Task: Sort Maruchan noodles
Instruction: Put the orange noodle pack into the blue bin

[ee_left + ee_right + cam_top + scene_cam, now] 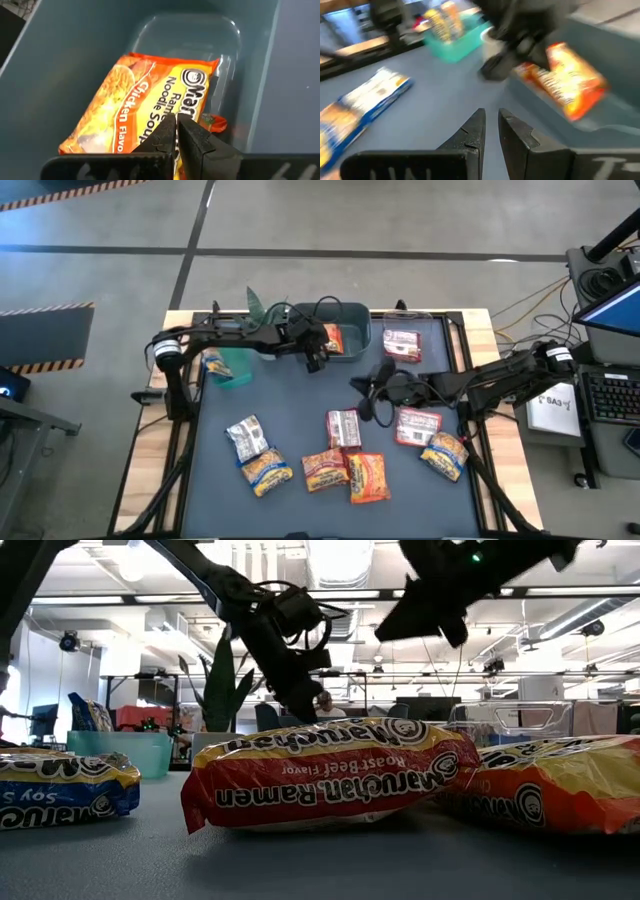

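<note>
place: open-plan robotics lab/office | evidence: polished concrete floor [120, 220] with hazard-striped tape [45, 308]; ceiling lights [340, 560] and ducts; far desks with monitors [425, 708]; laptop [615, 310] right

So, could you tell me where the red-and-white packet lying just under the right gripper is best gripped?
Grip the red-and-white packet across its short edge nearest the right gripper, coming straight down. It lies flat and touches the neighbouring packet only at its far corner, so that crinkly end seam looks easiest to pinch.

a grey-blue bin [352, 320] and a teal tray [232, 373] sit at the table's [300, 410] far edge; a potted plant [222, 690], possibly, stands behind.
</note>
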Robot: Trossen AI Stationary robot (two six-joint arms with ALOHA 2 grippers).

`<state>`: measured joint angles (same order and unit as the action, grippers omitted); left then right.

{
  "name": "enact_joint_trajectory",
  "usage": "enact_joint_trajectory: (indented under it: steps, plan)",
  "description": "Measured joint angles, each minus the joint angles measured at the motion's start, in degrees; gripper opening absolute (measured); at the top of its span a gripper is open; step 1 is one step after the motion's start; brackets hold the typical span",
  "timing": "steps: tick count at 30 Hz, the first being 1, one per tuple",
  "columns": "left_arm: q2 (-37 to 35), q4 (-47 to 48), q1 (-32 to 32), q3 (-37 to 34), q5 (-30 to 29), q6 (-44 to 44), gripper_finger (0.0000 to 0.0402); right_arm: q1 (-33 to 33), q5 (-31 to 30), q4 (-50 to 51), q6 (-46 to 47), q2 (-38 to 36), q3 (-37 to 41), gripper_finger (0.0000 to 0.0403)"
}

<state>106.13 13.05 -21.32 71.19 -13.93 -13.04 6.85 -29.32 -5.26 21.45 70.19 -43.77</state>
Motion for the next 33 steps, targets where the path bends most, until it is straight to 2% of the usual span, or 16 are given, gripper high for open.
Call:
enact_joint_trajectory:
  steps: [4,7,11,17,26,33]
  plan:
    - [0.9,-0.6,0.0,0.9,0.0,0.0,0.0000,-4.0,-0.5,11.4,0.8,0.2,-7.8,0.0043]
    - [1.6,-0.7,0.0,1.9,0.0,0.2,0.0000,-9.2,-2.0,23.9,6.3,1.5,-15.2,0.0043]
    - [2.9,-0.4,0.0,2.9,0.0,0.5,0.0000,-16.6,-1.5,35.7,7.1,4.6,-22.3,0.0043]
    - [3.4,0.1,-0.1,3.1,0.0,1.0,0.0000,-24.2,8.5,36.2,3.0,11.4,-25.1,0.0043]
    - [3.2,4.0,-0.1,3.1,0.0,1.8,0.0000,-28.9,9.7,37.0,3.1,19.3,-24.6,0.0043]
    - [2.9,8.3,-0.3,3.1,-0.1,3.5,0.0000,-30.1,10.7,39.6,3.3,21.6,-25.1,0.0043]
